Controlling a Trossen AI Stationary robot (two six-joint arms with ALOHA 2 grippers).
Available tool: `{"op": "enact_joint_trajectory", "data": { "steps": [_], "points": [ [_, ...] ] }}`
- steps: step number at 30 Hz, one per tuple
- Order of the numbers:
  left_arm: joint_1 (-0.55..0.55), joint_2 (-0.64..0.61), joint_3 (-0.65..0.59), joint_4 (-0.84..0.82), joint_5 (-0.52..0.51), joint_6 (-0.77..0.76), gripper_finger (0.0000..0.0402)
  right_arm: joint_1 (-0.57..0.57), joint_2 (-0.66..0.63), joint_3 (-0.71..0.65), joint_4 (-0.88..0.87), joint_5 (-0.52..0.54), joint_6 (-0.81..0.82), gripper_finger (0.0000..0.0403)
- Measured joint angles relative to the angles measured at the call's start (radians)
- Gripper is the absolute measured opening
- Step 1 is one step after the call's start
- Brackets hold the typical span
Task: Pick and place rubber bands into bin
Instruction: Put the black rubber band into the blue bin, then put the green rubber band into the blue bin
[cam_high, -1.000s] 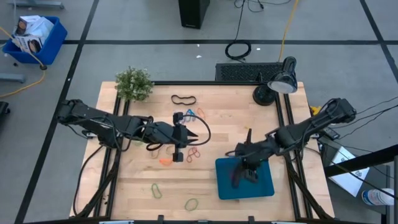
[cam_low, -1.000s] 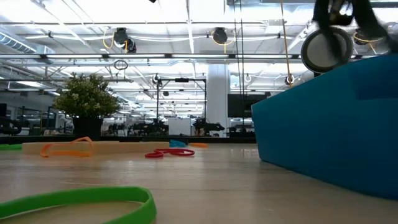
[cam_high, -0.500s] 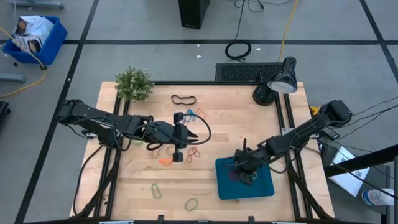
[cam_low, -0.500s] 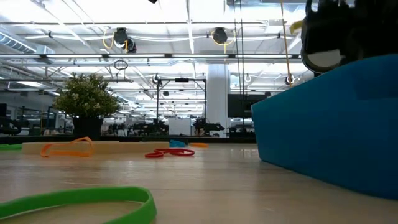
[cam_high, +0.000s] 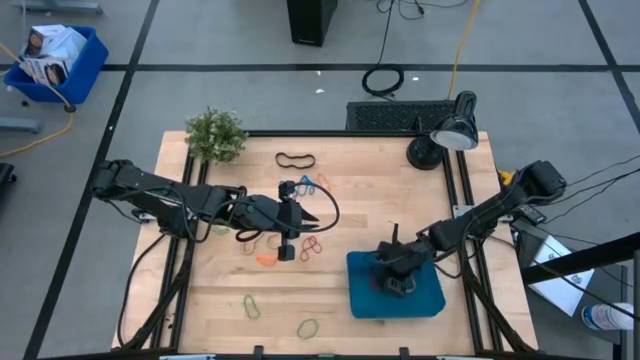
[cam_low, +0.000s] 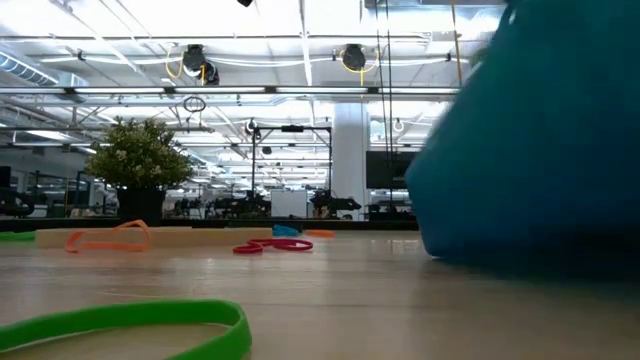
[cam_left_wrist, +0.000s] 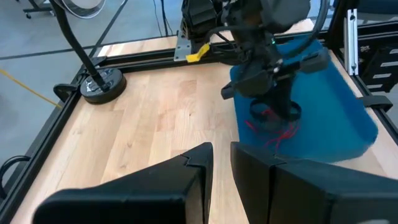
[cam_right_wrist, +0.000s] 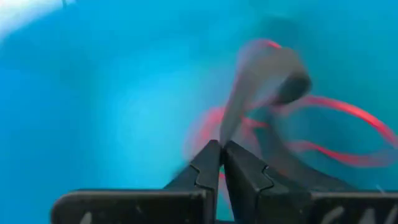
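The teal bin (cam_high: 425, 305) sits at the table's near right; in the low view the bin (cam_low: 540, 150) is a blur. My right gripper (cam_high: 388, 284) is down inside it, fingertips almost together, with red rubber bands (cam_left_wrist: 277, 130) on the bin floor (cam_right_wrist: 93, 93) in front of them. More rubber bands lie on the wood: black (cam_high: 295, 160), red (cam_high: 312, 246), orange (cam_high: 265, 259), green (cam_high: 251, 306). My left gripper (cam_high: 312, 215) hovers above the table's middle, fingers (cam_left_wrist: 205, 152) a narrow gap apart with nothing between them. My right gripper (cam_right_wrist: 222, 149) pinches a blurred dark grey rubber band at its fingertips. It comes slanting down from the table's far right. The red loops (cam_right_wrist: 336, 124) lie on the bin floor. Motion blur hides how many strands it has.
A potted plant (cam_high: 215, 133) stands at the far left corner and a black desk lamp (cam_high: 450, 130) at the far right. Green (cam_low: 130, 325), red (cam_low: 272, 245) and orange (cam_low: 105, 238) bands lie across the wood between my left arm and the near edge.
My right gripper has sunk from above the bin down onto its floor, taking a dark grey rubber band with it. In the low view the bin has gone from sharp to blurred and reaches higher, so it has been jolted. My left arm has kept still.
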Motion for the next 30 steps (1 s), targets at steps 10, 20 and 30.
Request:
{"op": "enact_joint_trajectory", "data": {
  "steps": [10, 20, 30],
  "points": [
    [0.0, 0.0, 0.0, 0.0, 0.0, 0.004, 0.0065, 0.0, -0.001, 0.0, -0.004, 0.009, -0.054, 0.0077],
    [0.0, 0.0, 0.0, 0.0, 0.0, 0.007, 0.0065, -0.001, -0.059, 0.029, -0.004, 0.07, -0.16, 0.0122],
    [0.0, 0.0, 0.0, 0.0, -0.005, 0.006, 0.0065, -0.031, -0.278, 0.156, -0.012, 0.171, -0.461, 0.012]
  ]
}}
